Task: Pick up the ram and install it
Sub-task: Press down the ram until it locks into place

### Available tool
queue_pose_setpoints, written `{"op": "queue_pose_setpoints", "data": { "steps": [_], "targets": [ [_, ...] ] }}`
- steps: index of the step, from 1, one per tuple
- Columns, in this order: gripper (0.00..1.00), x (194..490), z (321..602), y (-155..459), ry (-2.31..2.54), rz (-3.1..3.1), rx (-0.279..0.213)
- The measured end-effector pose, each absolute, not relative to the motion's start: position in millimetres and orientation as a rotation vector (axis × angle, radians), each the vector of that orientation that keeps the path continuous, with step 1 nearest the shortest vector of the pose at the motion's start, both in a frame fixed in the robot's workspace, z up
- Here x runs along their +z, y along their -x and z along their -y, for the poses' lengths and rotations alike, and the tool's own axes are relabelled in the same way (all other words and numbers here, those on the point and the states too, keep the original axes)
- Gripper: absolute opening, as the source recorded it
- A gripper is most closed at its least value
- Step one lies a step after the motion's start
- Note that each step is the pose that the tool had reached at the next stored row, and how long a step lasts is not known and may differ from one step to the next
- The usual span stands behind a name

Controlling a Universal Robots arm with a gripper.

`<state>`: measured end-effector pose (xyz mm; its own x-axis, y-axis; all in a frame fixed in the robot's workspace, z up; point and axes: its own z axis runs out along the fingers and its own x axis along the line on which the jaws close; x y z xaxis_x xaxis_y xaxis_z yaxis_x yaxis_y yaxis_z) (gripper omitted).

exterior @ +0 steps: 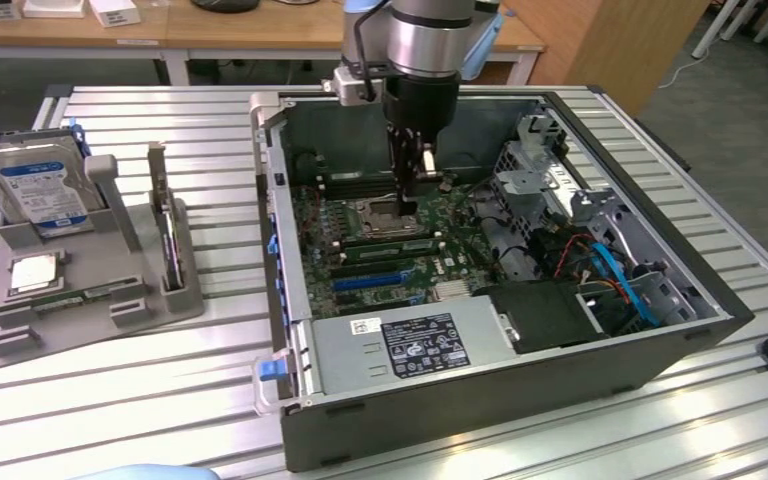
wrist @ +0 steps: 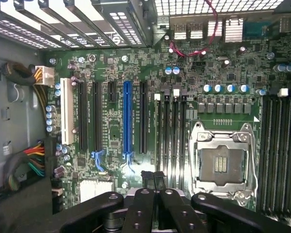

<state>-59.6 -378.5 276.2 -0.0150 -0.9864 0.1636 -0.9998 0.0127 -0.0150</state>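
Observation:
A narrow green ram lies flat in the grey holder on the table at the exterior view's left, far from the arm. My gripper hangs inside the open computer case, low over the motherboard beside the empty CPU socket. In the wrist view the gripper is shut, its dark fingertips pressed together with nothing visible between them, hovering at the end of the black memory slots.
The holder also carries a blue-labelled hard drive, a square silver CPU and an upright post. Inside the case are a power supply, drive cages and bundled cables. A second bank of slots flanks the socket.

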Motion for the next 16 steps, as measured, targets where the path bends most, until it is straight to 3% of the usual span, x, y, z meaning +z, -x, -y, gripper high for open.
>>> {"op": "queue_pose_setpoints", "data": {
  "steps": [16],
  "targets": [
    [0.10, 299, 379, 51, -2.132, 2.160, 0.161]
  ]
}}
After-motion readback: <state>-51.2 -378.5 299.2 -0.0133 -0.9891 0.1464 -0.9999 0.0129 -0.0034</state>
